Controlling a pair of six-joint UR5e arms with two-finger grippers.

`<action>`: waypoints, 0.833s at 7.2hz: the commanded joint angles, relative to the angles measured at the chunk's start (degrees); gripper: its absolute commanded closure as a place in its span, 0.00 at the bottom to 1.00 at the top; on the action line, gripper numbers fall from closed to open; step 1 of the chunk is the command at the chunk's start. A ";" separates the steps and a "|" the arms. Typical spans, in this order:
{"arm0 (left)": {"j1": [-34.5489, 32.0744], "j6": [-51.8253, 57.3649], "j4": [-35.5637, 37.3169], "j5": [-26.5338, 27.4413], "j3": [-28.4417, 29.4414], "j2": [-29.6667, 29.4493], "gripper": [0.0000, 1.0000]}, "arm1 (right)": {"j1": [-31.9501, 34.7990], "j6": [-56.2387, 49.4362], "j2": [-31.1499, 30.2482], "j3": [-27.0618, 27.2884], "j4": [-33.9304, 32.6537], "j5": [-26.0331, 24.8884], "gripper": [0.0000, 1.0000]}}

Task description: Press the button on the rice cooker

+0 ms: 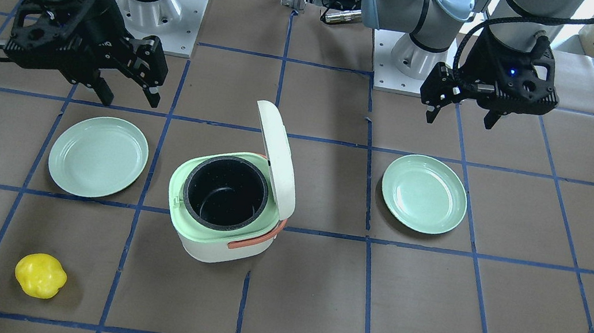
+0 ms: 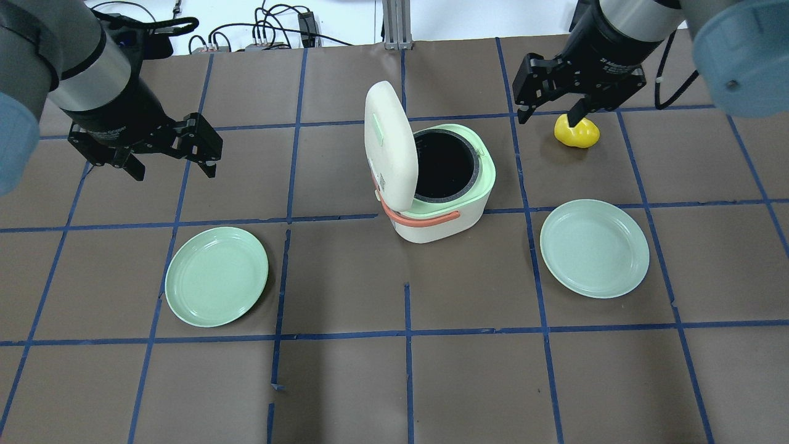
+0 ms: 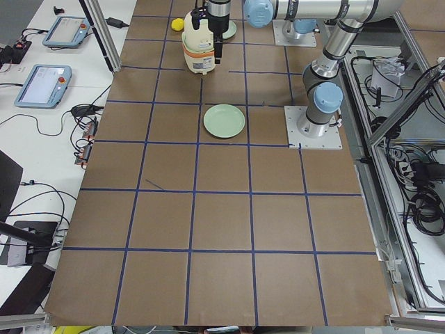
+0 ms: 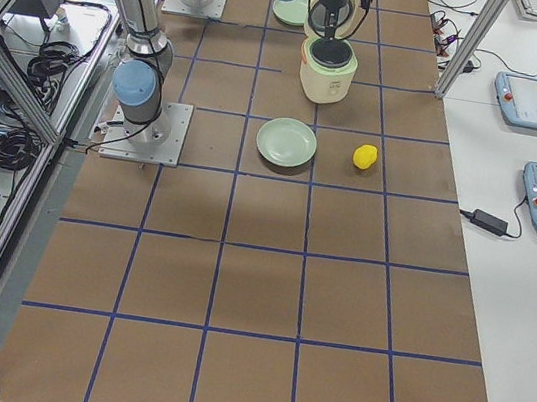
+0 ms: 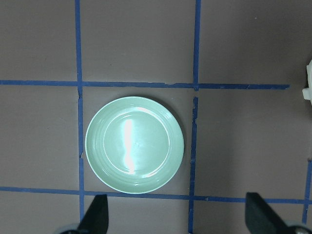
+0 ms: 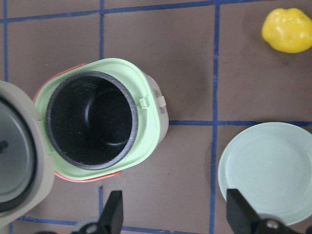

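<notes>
In the front-facing view a yellow fruit (image 1: 40, 275) is seen nearest, on the tabletop (image 1: 484, 320). Behind it, at the middle, the rice cooker (image 1: 205, 243) is placed, its lid (image 1: 276, 158) standing upright and the inner pot (image 1: 224, 197) exposed. The left plate (image 1: 424, 193) and the right plate (image 1: 98, 156) are laid beside it, not touching. The left jaws and the right jaws are held above the tabletop, spread wide, nothing between them. In the right wrist view a white tab (image 6: 158, 103) is shown on the cooker's rim. In the left wrist view the left plate is centred.
</notes>
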 commanded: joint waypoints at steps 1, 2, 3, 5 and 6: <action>0.00 0.00 0.04 0.00 0.00 0.00 0.00 | -0.13 0.25 -1.61 0.81 -0.10 -5.01 0.00; 0.00 0.00 0.04 0.00 0.00 0.00 0.00 | -0.22 0.34 -1.79 1.33 -0.10 -4.75 0.00; 0.00 0.00 -0.05 0.00 0.00 0.00 0.00 | -0.22 0.34 -2.31 1.42 -0.01 -4.84 0.00; 0.00 0.00 0.04 0.00 0.00 0.00 0.00 | -0.13 0.52 -2.06 1.87 -3.84 -3.87 0.00; 0.00 0.00 0.04 0.00 0.00 0.00 0.00 | -0.13 0.60 -1.01 1.00 -4.75 -4.04 0.00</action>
